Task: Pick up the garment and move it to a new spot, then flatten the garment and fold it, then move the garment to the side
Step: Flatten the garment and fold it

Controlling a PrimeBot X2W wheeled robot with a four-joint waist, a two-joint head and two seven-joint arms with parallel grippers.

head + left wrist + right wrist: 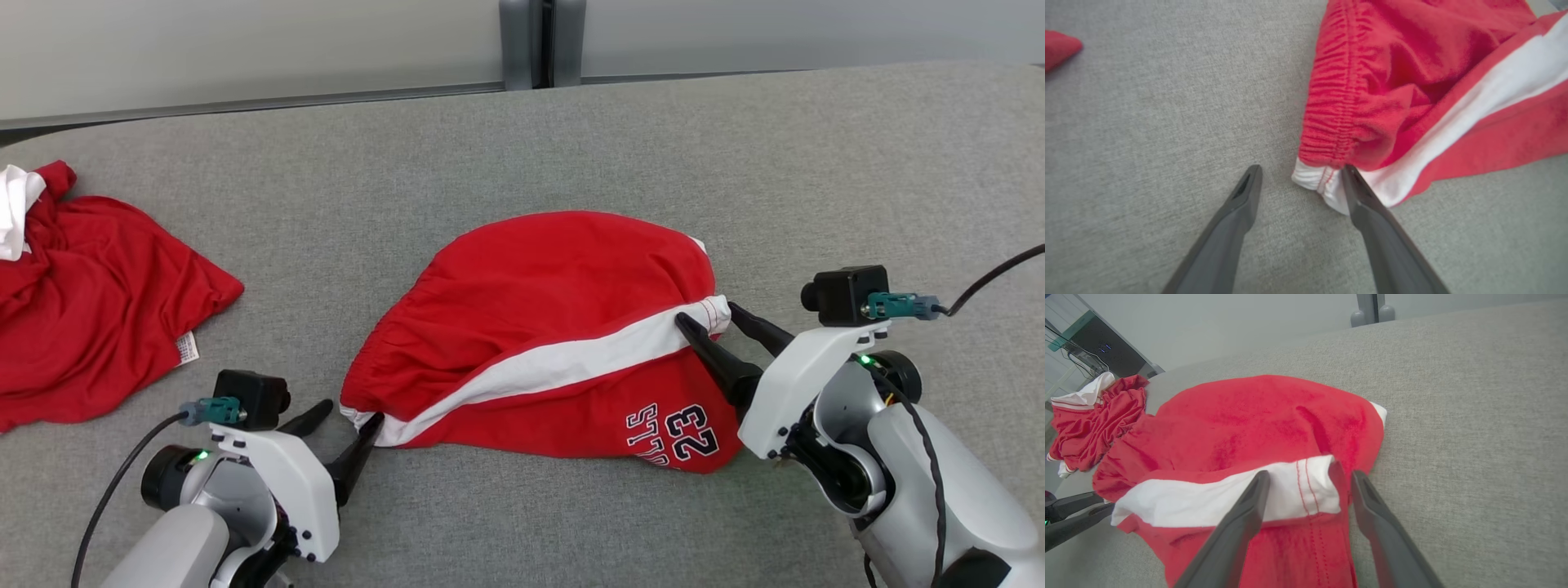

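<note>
Two claws spread wide and nothing lifted, that's the state of play. Far left, a spare heap of red and white cloth (98, 302) lies crumpled on the grey table (571, 139), well apart from the action.

Moving in, the left gripper (352, 411) sits low with its fingers parted. One finger touches the white corner just below the elastic waistband (1331, 102); the other is over bare table beside it. No pinch on anything.

Centre stage, the red shorts (555, 269) lie in the middle of the table. I'd call them half-tidy at best. The upper part domes up in a rounded hump, the waistband is bunched and rippled, and a white stripe (555, 359) runs slantwise across from the left corner to the right hem. Below it the number print (690, 433) reads sideways from the head view. Soft, thick-looking fabric, so expect it to sag and drag when raised.

On the right, the right gripper (707, 313) is also agape, its fingers straddling the stitched hem end of the stripe, one over the white and one at the cloth's edge. It grips nothing yet.

My read: the shorts may already be on their working spot, but the flattening isn't finished. A neat fold and the move to the side remain. Both claws look poised on opposite corners, ready to close.
</note>
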